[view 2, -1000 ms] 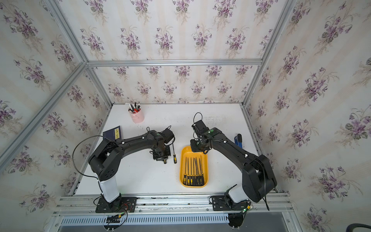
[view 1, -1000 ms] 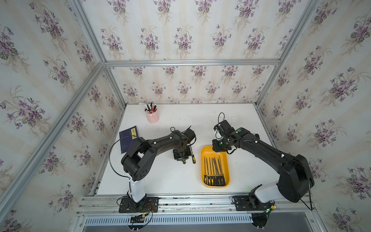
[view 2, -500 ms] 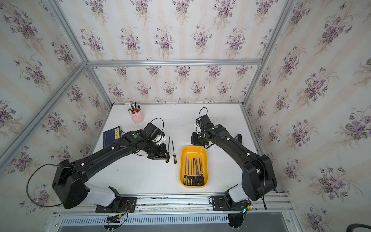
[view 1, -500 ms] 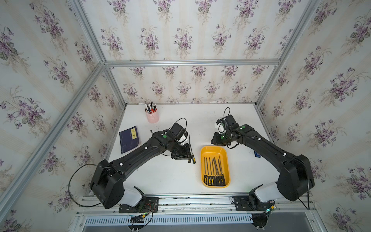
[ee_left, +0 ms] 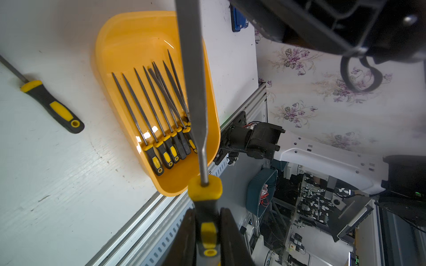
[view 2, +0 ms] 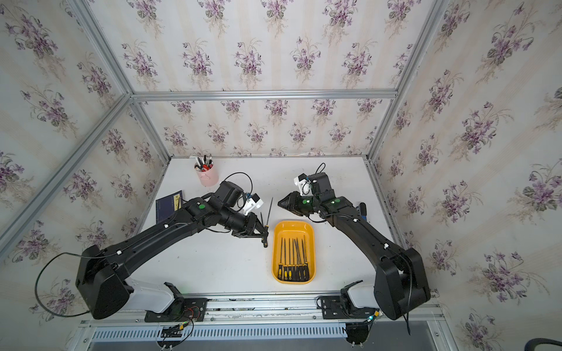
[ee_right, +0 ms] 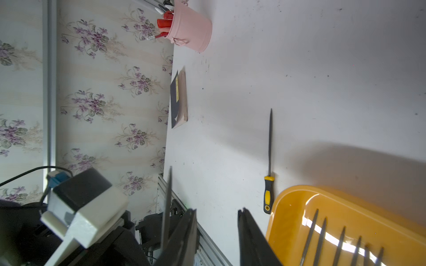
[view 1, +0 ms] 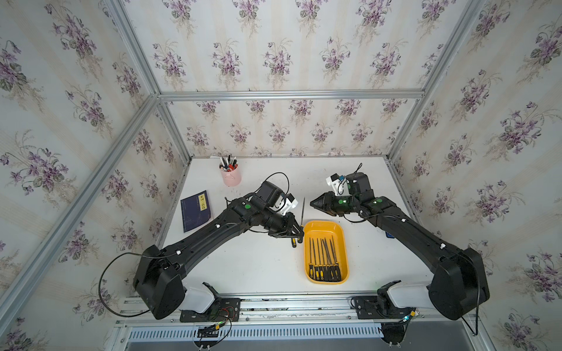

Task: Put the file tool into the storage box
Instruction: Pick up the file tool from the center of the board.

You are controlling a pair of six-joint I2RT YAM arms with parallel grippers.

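Observation:
My left gripper (view 1: 299,234) (ee_left: 208,211) is shut on the black-and-yellow handle of a file tool (view 1: 303,209) (ee_left: 194,80). It holds the file tilted just left of the storage box (view 1: 324,223) (view 2: 293,225), with the blade pointing to the far side. The orange-yellow box (ee_left: 129,25) holds several files side by side. A second file tool (view 2: 265,242) (ee_left: 51,106) (ee_right: 268,147) lies on the table next to the box's left side. My right gripper (view 1: 313,203) (ee_right: 216,210) hovers open and empty beyond the box's far end.
A pink pen cup (view 1: 230,177) stands at the back left. A dark blue book (view 1: 195,211) lies by the left wall. A small blue object (view 1: 389,234) sits under my right arm at the table's right edge.
My left arm has reached right and carried the held file toward the box. My right gripper has drawn back from the box's far end and opened wider.

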